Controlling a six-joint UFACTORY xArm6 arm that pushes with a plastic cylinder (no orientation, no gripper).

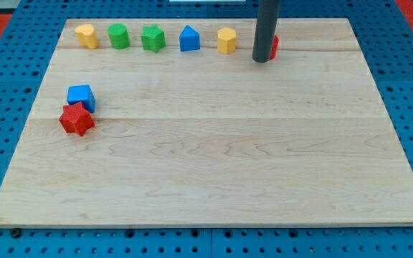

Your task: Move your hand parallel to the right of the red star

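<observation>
The red star [76, 119] lies near the view's left edge of the wooden board [214, 158], touching the blue cube [81, 95] just above it. My tip [262, 60] is near the view's top, right of centre, far to the right of and above the red star. The rod hides most of a red block [274, 46] right behind it; its shape cannot be made out.
A row of blocks runs along the view's top: a yellow heart [87, 35], a green cylinder [118, 35], a green star [153, 39], a blue house-shaped block [189, 39] and a yellow hexagon [226, 40]. Blue pegboard surrounds the board.
</observation>
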